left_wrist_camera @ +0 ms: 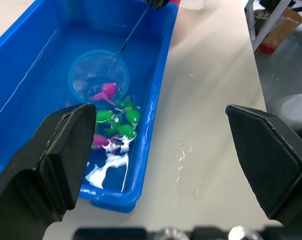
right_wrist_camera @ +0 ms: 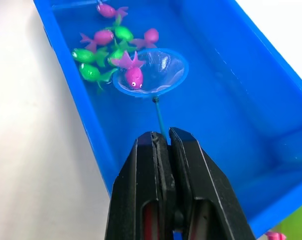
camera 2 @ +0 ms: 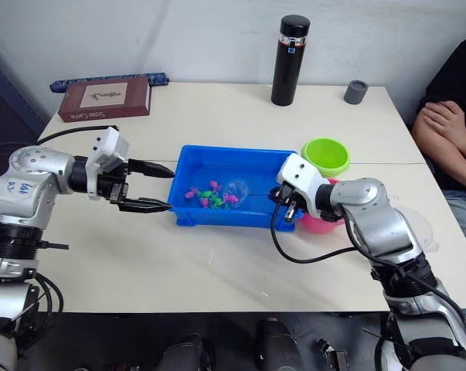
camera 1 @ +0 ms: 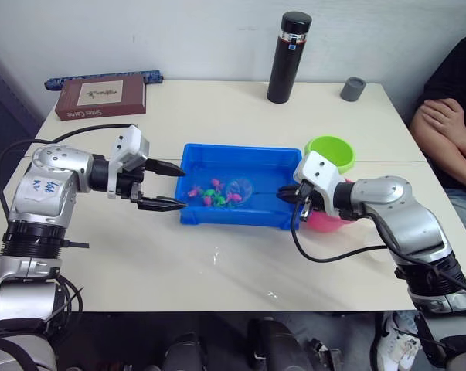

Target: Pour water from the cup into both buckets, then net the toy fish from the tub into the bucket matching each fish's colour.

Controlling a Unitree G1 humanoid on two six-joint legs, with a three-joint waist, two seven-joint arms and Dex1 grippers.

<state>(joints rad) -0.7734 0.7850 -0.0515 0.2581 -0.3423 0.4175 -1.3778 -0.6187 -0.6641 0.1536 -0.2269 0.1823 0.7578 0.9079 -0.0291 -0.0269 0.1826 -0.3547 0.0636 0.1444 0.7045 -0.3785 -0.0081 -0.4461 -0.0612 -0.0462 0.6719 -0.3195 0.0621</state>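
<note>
Gripping the thin dark wire handle of the net (right_wrist_camera: 149, 73), the right gripper (right_wrist_camera: 162, 137) has its two black fingers pressed together over the tub's (camera 1: 217, 217) 3 o'clock end, and the light blue hoop lies low in the tub near its middle with one pink fish (right_wrist_camera: 131, 72) across its rim. More toy fish (left_wrist_camera: 113, 122), green and pink, cluster just beside the hoop toward the tub's 9 o'clock side, and white reflections glint on the water there. At the tub's 9 o'clock end the left gripper (camera 1: 166, 186) sits with its fingers spread wide and holding nothing, tips pointing at the blue wall. Sitting at about 2 o'clock from the tub is the lime green bucket (camera 1: 331, 153); the pink bucket (camera 1: 325, 222) stands at 3 o'clock, mostly hidden behind the right gripper. Far back on the table stand a tall black flask (camera 1: 287, 57) at 12 o'clock, a small grey cap (camera 1: 353, 89) at 1 o'clock and a brown book (camera 1: 100, 98) at 10 o'clock. A person's folded arms (camera 1: 444, 128) show at the table's 3 o'clock edge
</note>
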